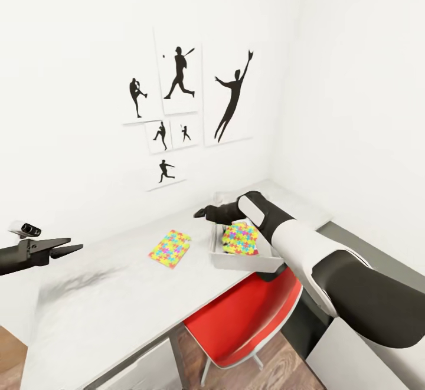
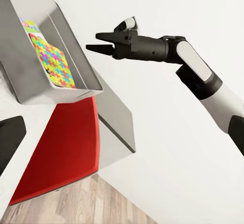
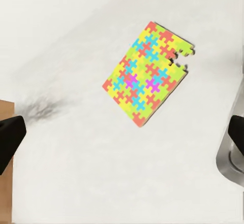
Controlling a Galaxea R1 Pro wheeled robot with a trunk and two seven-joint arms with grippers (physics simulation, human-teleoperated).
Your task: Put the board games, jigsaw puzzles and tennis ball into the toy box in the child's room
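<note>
Head view: a jigsaw puzzle (image 1: 170, 248) is seen flat on the table (image 1: 100, 301), just beside the toy box (image 1: 219, 258), where a second puzzle (image 1: 240, 239) already rests; the right hand (image 1: 199, 213) hovers left of the box, the left hand (image 1: 74, 249) well apart from it.

Left wrist view: the right hand (image 2: 96, 41) is shown open, empty.

Right wrist view: the loose puzzle (image 3: 148, 80), judged thin, light and flimsy, is best pinched at an edge. The left hand's state cannot be told.

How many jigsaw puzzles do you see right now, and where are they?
2. One jigsaw puzzle lies flat on the table, beside the toy box. The other is inside the box. Anything beneath it would be hidden.
</note>
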